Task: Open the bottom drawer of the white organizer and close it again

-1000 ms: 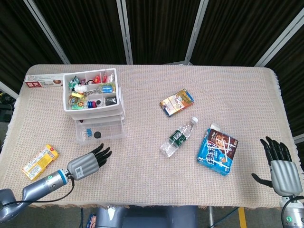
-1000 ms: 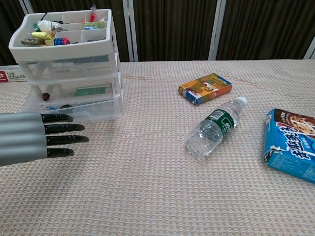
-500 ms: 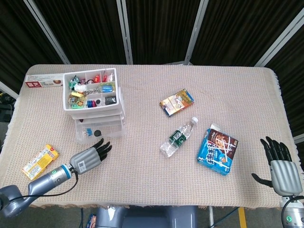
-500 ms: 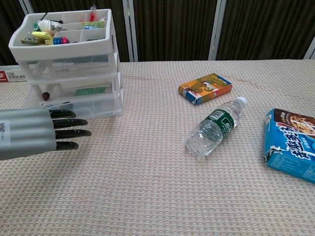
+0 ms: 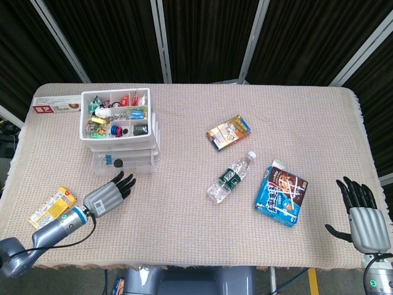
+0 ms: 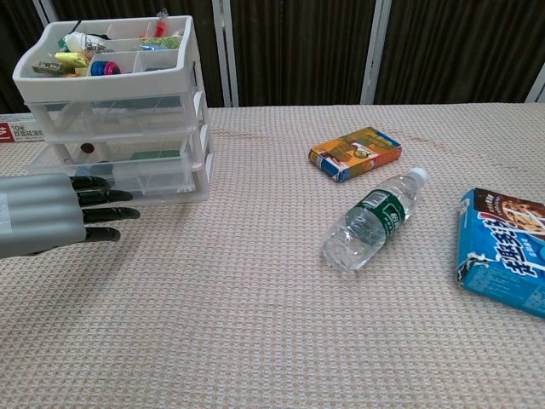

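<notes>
White organizer (image 5: 120, 130) at upper left of the bench (image 5: 196, 246), bottom drawer (image 6: 128, 177) still partly open, left hand (image 5: 105, 196) flat, fingers (image 6: 100, 214) extended at the drawer front, grasping nothing, right hand (image 5: 362, 212) at lower right, fingers spread, released, water bottle (image 5: 229, 178) at centre.

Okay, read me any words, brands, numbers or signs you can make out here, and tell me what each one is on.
"10" then blurred characters: long red and white box behind the white organizer.
Large white Chinese characters, not legible: blue snack box.
Green label, print too small: water bottle.
Artwork and print blurred: orange box.
Print too small: yellow box.
QR-like square, unreadable: left hand.
</notes>
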`<state>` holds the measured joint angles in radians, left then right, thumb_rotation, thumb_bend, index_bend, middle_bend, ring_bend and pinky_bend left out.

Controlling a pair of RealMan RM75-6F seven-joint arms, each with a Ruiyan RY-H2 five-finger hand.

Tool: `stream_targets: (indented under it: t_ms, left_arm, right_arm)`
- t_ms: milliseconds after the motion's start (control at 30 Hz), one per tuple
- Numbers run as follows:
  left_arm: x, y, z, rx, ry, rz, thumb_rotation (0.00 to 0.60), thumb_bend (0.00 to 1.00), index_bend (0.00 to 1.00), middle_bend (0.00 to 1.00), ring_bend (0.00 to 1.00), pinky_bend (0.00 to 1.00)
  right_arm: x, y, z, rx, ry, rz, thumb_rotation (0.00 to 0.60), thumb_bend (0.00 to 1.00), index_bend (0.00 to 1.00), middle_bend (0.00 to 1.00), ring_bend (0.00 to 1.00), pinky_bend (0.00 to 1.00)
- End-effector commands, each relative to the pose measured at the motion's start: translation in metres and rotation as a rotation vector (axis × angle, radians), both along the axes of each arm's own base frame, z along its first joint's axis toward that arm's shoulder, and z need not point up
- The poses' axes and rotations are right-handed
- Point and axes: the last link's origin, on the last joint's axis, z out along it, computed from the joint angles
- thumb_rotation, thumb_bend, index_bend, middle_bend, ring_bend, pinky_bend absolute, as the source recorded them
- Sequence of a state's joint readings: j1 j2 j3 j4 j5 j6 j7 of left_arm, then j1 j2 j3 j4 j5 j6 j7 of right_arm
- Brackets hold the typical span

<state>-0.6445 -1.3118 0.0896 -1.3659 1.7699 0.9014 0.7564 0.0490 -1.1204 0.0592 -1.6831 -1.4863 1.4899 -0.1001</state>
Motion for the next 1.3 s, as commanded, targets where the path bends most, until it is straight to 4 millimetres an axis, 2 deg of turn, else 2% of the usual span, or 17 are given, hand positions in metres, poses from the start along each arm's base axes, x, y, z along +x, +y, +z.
stream_targets:
  t_ms: [33,633,933,1100,1300]
  left_arm:
    - [-0.001,0.0,0.0,0.002,-0.01,0.006,0.6,1.0,0.22,0.05,0.0,0.12]
    - [-0.005,0.021,0.001,0.061,-0.007,0.055,0.6,1.0,0.22,0.05,0.0,0.12]
    - [-0.011,0.031,0.011,0.11,-0.011,0.093,0.6,1.0,0.21,0.05,0.0,0.13]
    - [-0.012,0.029,0.014,0.11,-0.025,0.101,0.6,1.0,0.21,0.05,0.0,0.13]
    - [-0.007,0.01,0.013,0.077,-0.099,0.109,0.6,1.0,0.19,0.05,0.0,0.12]
  right_arm:
    - [0.0,0.0,0.0,0.0,0.0,0.0,0.6,0.01,0.05,0.0,0.0,0.0]
    - [0.0,0.0,0.0,0.0,-0.001,0.001,0.6,0.01,0.05,0.0,0.0,0.0]
    - [0.0,0.0,0.0,0.002,-0.002,0.001,0.6,0.01,0.05,0.0,0.0,0.0]
    - [0.0,0.0,0.0,0.003,-0.002,-0.001,0.6,0.01,0.05,0.0,0.0,0.0]
    - [0.0,0.0,0.0,0.002,-0.002,-0.002,0.6,0.01,0.05,0.0,0.0,0.0]
